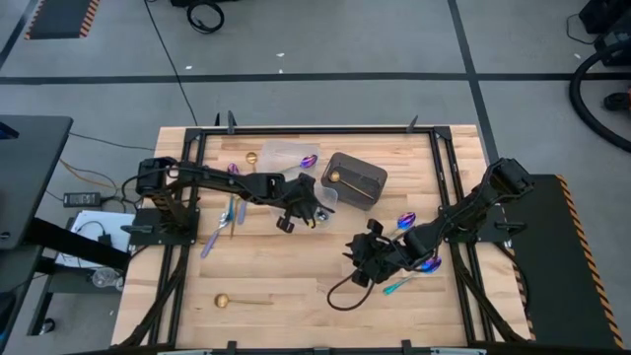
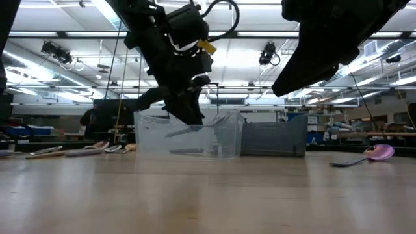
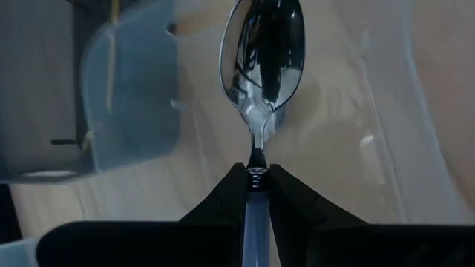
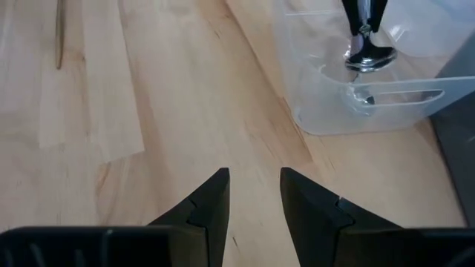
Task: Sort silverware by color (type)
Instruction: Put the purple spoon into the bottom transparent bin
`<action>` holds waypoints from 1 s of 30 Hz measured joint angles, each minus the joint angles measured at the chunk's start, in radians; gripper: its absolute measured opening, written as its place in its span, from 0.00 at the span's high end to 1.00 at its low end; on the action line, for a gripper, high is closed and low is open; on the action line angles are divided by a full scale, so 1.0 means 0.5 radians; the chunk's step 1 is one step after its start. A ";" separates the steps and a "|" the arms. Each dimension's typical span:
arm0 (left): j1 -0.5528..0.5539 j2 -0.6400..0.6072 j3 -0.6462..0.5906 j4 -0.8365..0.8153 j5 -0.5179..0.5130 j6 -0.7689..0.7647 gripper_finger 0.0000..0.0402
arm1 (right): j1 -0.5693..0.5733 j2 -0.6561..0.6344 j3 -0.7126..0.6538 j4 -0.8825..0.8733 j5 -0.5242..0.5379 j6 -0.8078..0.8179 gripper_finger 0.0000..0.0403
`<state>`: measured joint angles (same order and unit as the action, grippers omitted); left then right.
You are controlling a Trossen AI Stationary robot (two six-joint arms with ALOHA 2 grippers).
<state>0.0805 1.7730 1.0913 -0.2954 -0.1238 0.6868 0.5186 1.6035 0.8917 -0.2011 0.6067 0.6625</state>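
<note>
A gold spoon [image 1: 237, 300] lies alone on the near part of the wooden desk [image 1: 296, 286]. Past it, the right gripper [image 1: 361, 264] hovers with its fingers [image 4: 211, 200] spread and holding nothing, iridescent spoons [image 1: 412, 223] just beside that arm. Farther on, the left gripper [image 1: 304, 210] has its fingers [image 3: 226, 196] pinching the lavender handle of a silver spoon [image 3: 263, 55], bowl over a clear tub [image 2: 188, 138]. Beside the tub stands a dark bin [image 1: 353, 180]. No writing can be read anywhere

Grey floor [image 1: 325, 39] with dark tape lines, ceiling strip lights [image 2: 58, 26]; cluttered benches [image 2: 364, 133]
</note>
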 joint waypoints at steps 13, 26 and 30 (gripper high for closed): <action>0.047 0.056 -0.007 0.002 0.125 0.328 0.88 | -0.001 0.000 0.000 0.011 0.005 0.045 0.68; 0.053 0.149 -0.005 0.021 0.092 0.395 0.87 | -0.001 0.000 0.000 0.034 0.005 0.013 0.68; 0.052 0.149 -0.005 0.022 0.081 0.365 0.84 | -0.001 0.000 0.000 0.036 0.005 -0.007 0.68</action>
<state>0.1066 1.8477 1.0889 -0.2846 -0.0834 0.8695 0.5182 1.6035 0.8917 -0.1833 0.6094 0.6590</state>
